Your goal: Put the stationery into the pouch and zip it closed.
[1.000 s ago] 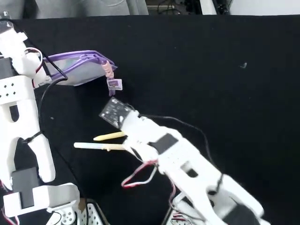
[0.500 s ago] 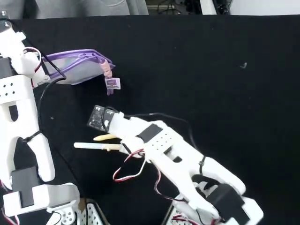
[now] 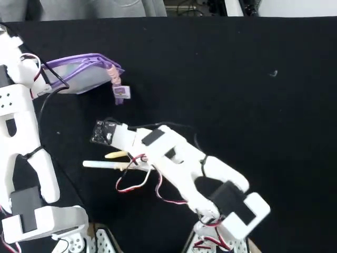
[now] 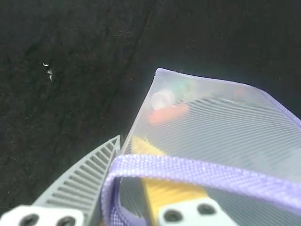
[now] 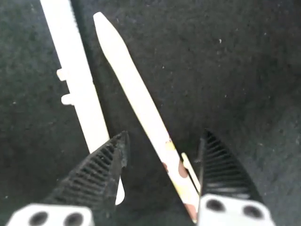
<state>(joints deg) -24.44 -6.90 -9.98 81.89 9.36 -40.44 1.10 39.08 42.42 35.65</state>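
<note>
Nearby, wires (image 3: 118,185) across white pen (image 3: 102,164), perhaps touching; pouch (image 3: 79,78) well apart.

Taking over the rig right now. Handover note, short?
Grippers: the left pincer is shut on the rim of the pouch. The right pincer is open, jaws either side of the cream pen, with the white pen alongside.
Done: some small items are inside the pouch.
Left: both pens into the pouch, whose mouth looks open, then zip it closed.

Robotics lab: black table (image 3: 253,79), bare wiring (image 3: 118,185)
</note>
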